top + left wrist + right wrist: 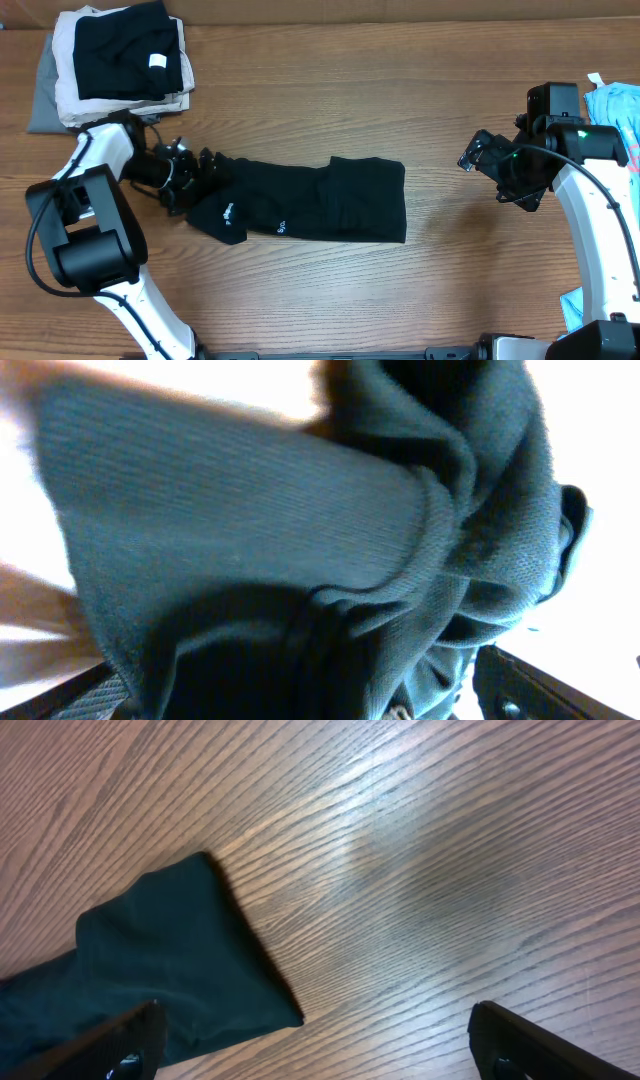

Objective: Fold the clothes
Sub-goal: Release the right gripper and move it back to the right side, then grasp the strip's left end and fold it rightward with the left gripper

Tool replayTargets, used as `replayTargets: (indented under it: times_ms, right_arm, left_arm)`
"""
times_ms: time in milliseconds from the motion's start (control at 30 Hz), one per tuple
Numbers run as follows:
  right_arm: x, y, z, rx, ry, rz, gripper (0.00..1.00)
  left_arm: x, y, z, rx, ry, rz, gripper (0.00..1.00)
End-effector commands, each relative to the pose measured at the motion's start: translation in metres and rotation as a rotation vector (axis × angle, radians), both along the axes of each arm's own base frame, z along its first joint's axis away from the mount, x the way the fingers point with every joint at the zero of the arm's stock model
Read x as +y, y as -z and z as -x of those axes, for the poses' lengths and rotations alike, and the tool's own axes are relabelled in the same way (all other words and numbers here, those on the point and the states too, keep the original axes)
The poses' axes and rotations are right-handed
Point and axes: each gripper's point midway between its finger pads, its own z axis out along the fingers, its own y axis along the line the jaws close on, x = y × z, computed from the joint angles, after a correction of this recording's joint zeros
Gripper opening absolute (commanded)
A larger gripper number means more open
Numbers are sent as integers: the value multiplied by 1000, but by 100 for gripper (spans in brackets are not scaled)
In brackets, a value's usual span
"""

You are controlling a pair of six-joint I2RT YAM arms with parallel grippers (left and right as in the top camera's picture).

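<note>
Clothes lay at the table's centre.
Left wrist view alone showed fabric crowding splayed left fingers; right fingers gaped above wood.

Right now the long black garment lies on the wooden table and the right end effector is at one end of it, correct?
No: it is the left end effector at one end of the long black garment on the wooden table. The right end effector hangs apart from it. The overhead view shows this.
</note>
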Motion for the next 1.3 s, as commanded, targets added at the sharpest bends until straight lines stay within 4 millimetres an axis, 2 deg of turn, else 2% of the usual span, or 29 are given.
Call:
replayTargets:
  times_ms: [0,133,167,200,267,333,367,533,600,667,833,933,1000,1033,1100,1267]
  right_arm:
    - [0,-3,-1,-10,-6,2,100]
    - [0,-3,-1,-12,-6,2,100]
    - [0,-3,-1,-12,-6,2,100]
    - [0,-3,-1,-12,-6,2,100]
    - [0,-3,-1,-11,-6,2,100]
    - [0,-3,-1,-11,-6,2,100]
    - [0,-3,-1,-10,-6,2,100]
    - [0,1,1,-1,-6,1,100]
    - [0,3,3,6,-6,1,100]
    - [0,6,5,16,-6,0,100]
    - [0,8,6,20,-6,-1,100]
    - [0,8,4,14,-6,-1,100]
    - [0,7,3,8,-6,0,100]
    - [0,7,2,3,-6,0,100]
    - [0,8,1,1,-6,1,100]
    - [0,10,0,6,-6,0,100]
  left_arm:
    - [-15,32,9,7,100,-6,100]
    - [-22,33,7,-5,125,-15,100]
    - [-24,34,6,-5,127,-18,96]
    - [-26,34,5,-10,133,-19,88]
    - [-29,34,4,-19,146,-22,65]
    - [-32,35,2,-21,144,-28,22]
    - [-31,36,1,-8,128,-39,4]
    - [-25,34,-5,0,106,-74,4]
    - [-12,31,-9,25,93,-152,4]
    - [13,23,-15,70,75,-299,4]
    - [55,-17,-35,102,17,-534,4]
    - [66,-45,-48,82,-12,-605,4]
    - [65,-62,-54,61,-9,-620,4]
    - [59,-77,-56,48,7,-623,4]
    - [47,-88,-56,43,37,-623,4]
    - [3,-99,-50,35,155,-620,4]
